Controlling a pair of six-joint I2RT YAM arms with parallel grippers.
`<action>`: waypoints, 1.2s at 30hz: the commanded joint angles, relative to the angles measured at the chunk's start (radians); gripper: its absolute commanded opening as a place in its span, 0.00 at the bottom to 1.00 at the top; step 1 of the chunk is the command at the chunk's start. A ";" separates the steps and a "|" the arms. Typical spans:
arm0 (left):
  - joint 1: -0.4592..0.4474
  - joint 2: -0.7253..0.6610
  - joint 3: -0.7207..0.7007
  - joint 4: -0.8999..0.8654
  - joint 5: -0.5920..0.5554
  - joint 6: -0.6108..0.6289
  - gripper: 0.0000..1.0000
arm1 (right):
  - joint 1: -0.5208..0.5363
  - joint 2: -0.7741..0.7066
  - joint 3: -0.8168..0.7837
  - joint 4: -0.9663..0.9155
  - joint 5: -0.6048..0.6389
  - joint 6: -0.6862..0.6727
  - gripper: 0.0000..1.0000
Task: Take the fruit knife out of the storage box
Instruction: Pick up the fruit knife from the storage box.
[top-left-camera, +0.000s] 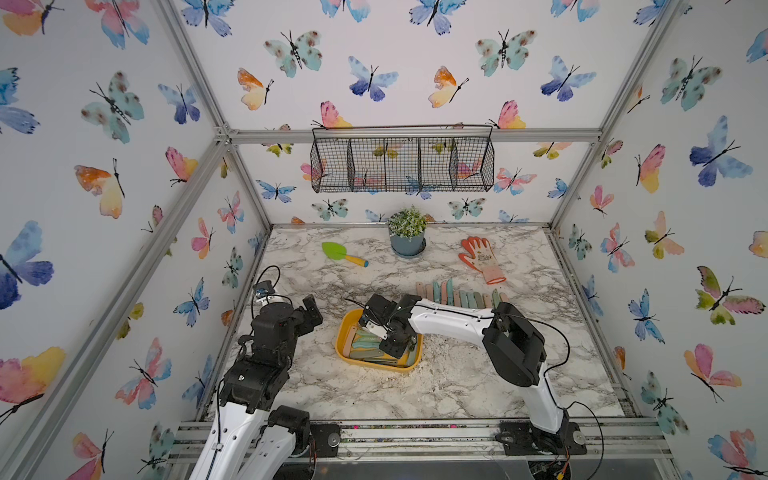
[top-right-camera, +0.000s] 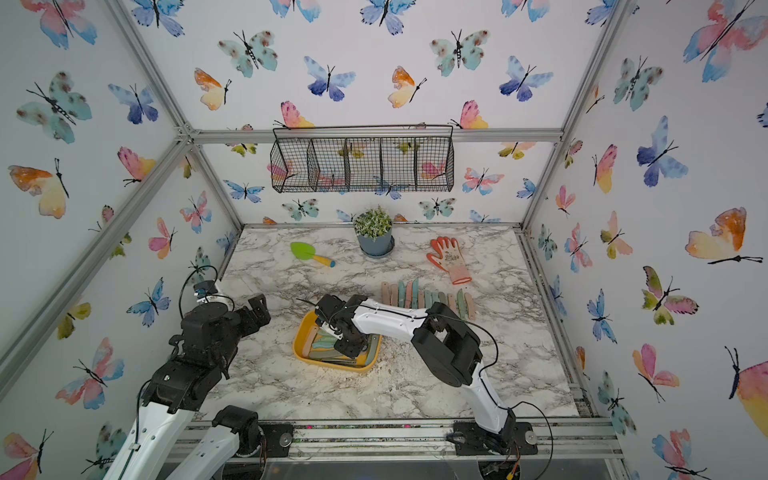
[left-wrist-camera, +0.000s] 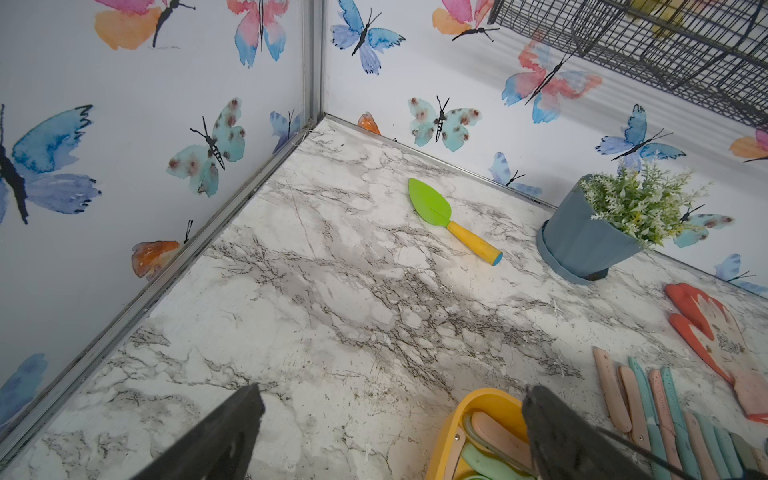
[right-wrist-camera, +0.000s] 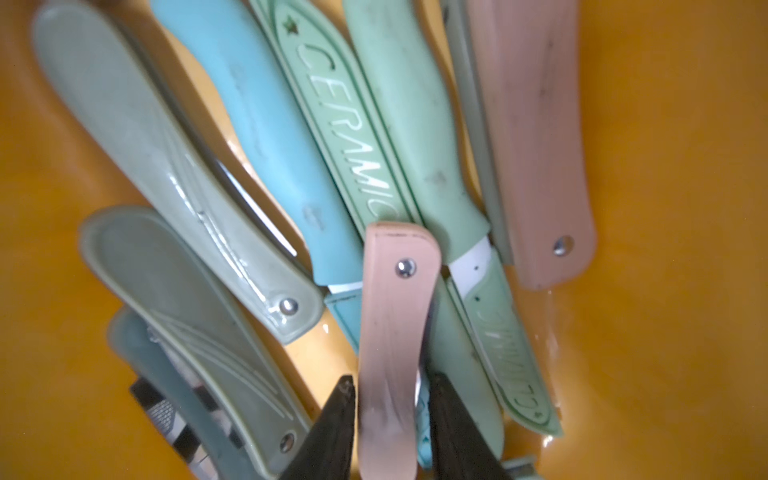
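Fruit knife (right-wrist-camera: 340, 133), mint green, lettered "CERAMIC", in storage box (right-wrist-camera: 665, 208)

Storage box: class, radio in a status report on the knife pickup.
Left gripper open, empty. Right gripper straddling pink folding knife inside storage box; grip unconfirmed. Mint ceramic knife and blue knife crowd alongside.

Right gripper (right-wrist-camera: 394, 376) had its black fingers (right-wrist-camera: 332, 424) either side of a pink fruit knife (right-wrist-camera: 395, 316), atop other knives (right-wrist-camera: 257, 145) in the yellow storage box (right-wrist-camera: 665, 249).
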 joint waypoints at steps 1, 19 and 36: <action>0.006 -0.010 -0.008 -0.006 0.005 0.002 0.98 | 0.006 0.010 0.019 -0.025 0.005 0.014 0.28; 0.006 -0.010 -0.009 -0.006 0.005 0.002 0.98 | 0.006 -0.062 0.018 0.006 0.047 0.028 0.21; 0.007 -0.013 -0.013 0.005 0.048 0.016 0.98 | 0.006 -0.087 0.019 0.031 0.060 0.059 0.23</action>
